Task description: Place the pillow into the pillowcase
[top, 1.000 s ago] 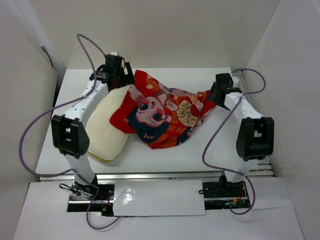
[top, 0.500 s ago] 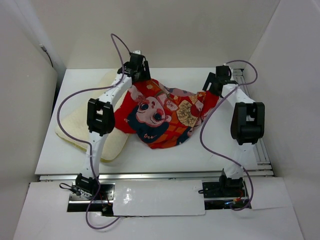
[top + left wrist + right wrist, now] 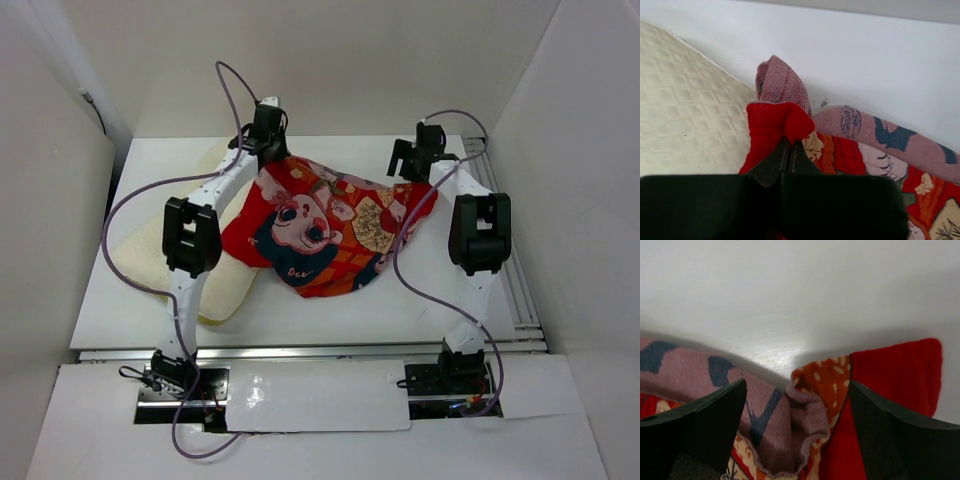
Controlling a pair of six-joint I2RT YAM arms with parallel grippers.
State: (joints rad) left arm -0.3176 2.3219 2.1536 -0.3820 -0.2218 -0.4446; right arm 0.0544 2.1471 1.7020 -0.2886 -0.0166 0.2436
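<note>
The red-orange pillowcase (image 3: 320, 230) with a cartoon face lies crumpled mid-table. Its dusty pink reverse shows along the far edge. My left gripper (image 3: 268, 150) is at its far left corner; in the left wrist view the gripper (image 3: 790, 146) is shut on a raised red fold of the pillowcase (image 3: 782, 122). My right gripper (image 3: 405, 165) is at the far right edge. It stands open (image 3: 797, 387), straddling a folded pink and orange hem of the pillowcase (image 3: 810, 415). The cream pillow (image 3: 140, 255) lies to the left, partly under the case and my left arm, and also shows as the quilted pillow (image 3: 685, 115).
White walls enclose the table (image 3: 350, 310) on the left, back and right. The far wall is close behind both grippers. An aluminium rail (image 3: 320, 350) runs along the near edge by the arm bases.
My left gripper moved right from the pillow to the pillowcase's far left corner and shut on a fold. The pillow dropped flat to the left. My right gripper shifted left along the far edge.
</note>
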